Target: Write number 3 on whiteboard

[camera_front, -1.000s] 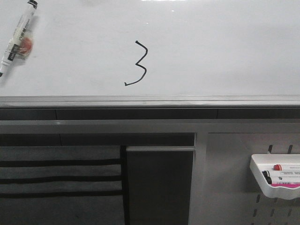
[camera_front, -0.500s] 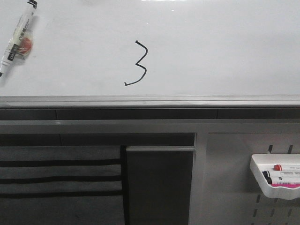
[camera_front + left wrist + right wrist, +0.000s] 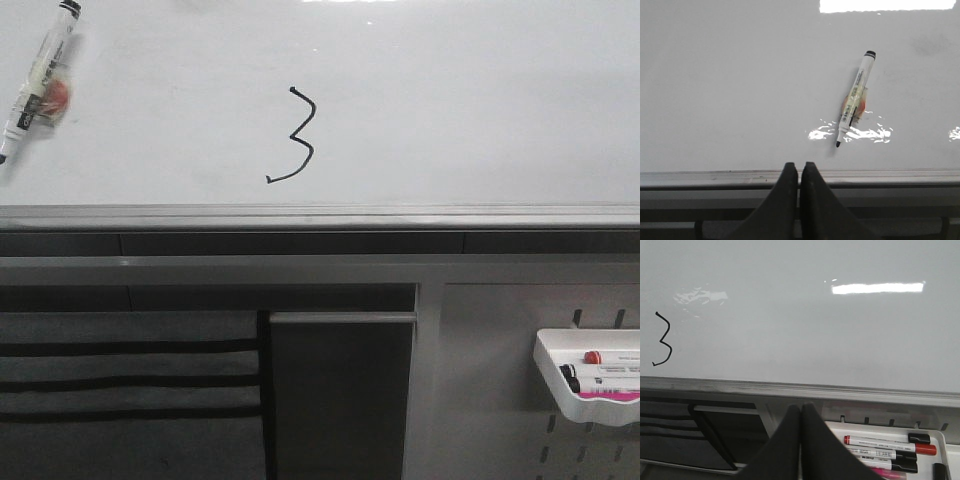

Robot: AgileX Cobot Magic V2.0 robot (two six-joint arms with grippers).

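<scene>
A thin black number 3 (image 3: pixel 295 138) is drawn on the whiteboard (image 3: pixel 450 100); it also shows in the right wrist view (image 3: pixel 662 339) on the whiteboard (image 3: pixel 800 330). A white marker with a black cap (image 3: pixel 38 78) lies on the board at the far left, also seen in the left wrist view (image 3: pixel 854 97) on the whiteboard (image 3: pixel 730 85). My left gripper (image 3: pixel 799 166) is shut and empty, in front of the board's grey edge rail (image 3: pixel 715 176). My right gripper (image 3: pixel 800 408) is shut and empty, below the rail. Neither gripper shows in the front view.
A grey perforated panel (image 3: pixel 490 380) at the lower right carries a white tray (image 3: pixel 590 375) with several markers (image 3: pixel 885 446). A dark fabric holder with black stripes (image 3: pixel 130 385) hangs at the lower left beside a dark panel (image 3: pixel 340 395).
</scene>
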